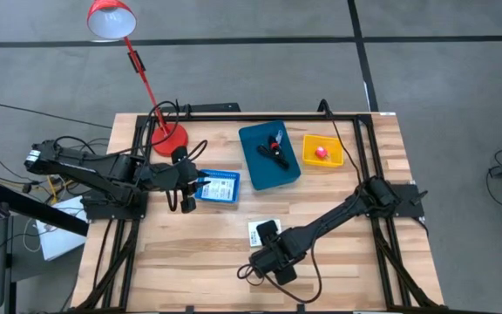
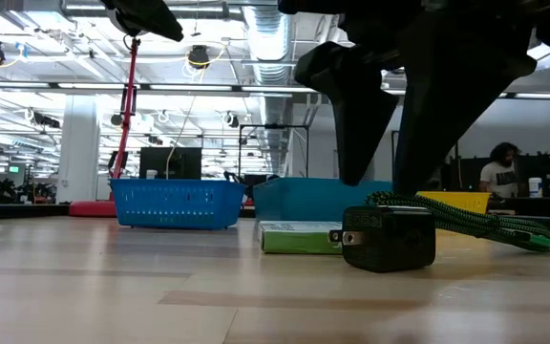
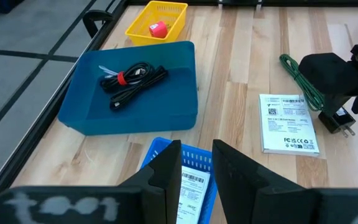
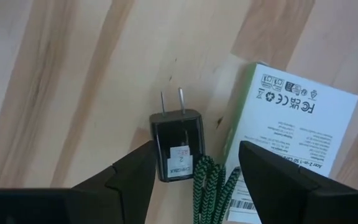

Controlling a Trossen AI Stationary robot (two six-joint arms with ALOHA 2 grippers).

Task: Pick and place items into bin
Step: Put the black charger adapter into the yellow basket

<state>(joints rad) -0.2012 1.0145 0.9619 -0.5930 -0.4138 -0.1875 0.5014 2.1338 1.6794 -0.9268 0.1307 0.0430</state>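
- Right gripper (image 4: pixel 194 171) hovers with fingers spread either side of a black charger (image 4: pixel 177 144), beside the white packet (image 4: pixel 288 134).
- Its green cable (image 4: pixel 205 186) may snag, dragging the packet.
- Left gripper (image 3: pixel 196 168), apparently empty, sits nearly closed over the blue basket (image 3: pixel 194 186).

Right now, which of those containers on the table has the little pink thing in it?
The small yellow basket, at the table's far right. It holds the pink bit; the big teal tray beside it holds black cables, and the blue basket a white label.
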